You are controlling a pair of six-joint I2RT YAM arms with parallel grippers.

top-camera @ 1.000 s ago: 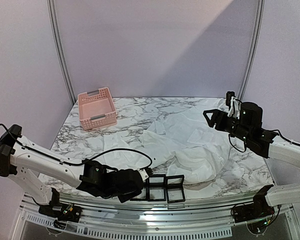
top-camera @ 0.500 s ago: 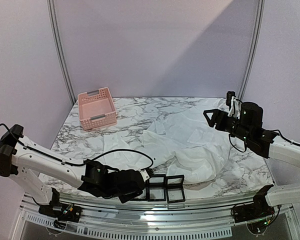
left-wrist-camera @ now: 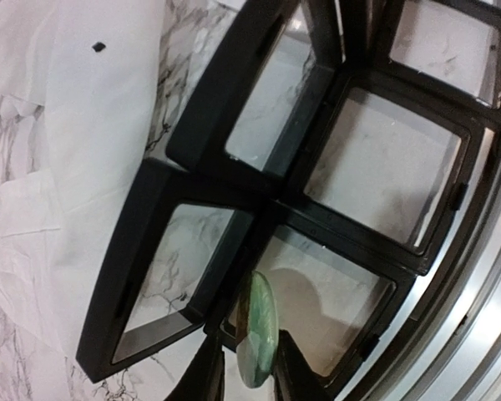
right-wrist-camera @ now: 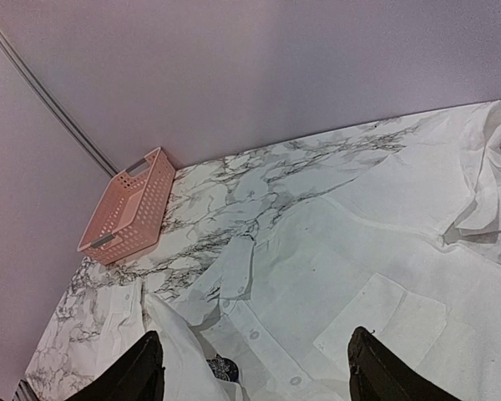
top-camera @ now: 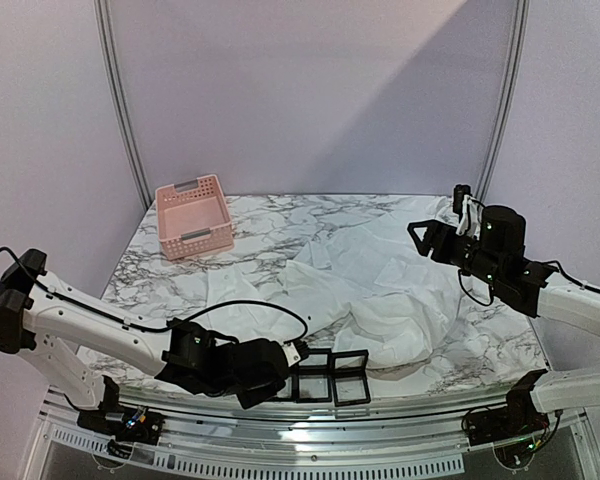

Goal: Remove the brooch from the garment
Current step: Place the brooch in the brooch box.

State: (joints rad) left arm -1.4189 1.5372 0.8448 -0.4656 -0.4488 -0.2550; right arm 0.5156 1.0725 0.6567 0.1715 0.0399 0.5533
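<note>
The brooch, a green oval seen almost edge-on, stands between the fingertips of my left gripper over a black display box. It touches the right finger, and a thin gap shows beside the left one. In the top view that gripper lies low at the table's front edge, beside the boxes. The garment, a white wrinkled shirt, spreads across the table's middle and right, with its edge next to the boxes. My right gripper hovers open above the shirt, holding nothing.
A pink basket stands at the back left, also in the right wrist view. Several black framed boxes cluster at the front edge by the metal rail. A small dark patterned piece lies on the shirt's front.
My left gripper's jaws have parted a little around the brooch. Its hand has hardly shifted at the boxes. The right arm has not moved.
</note>
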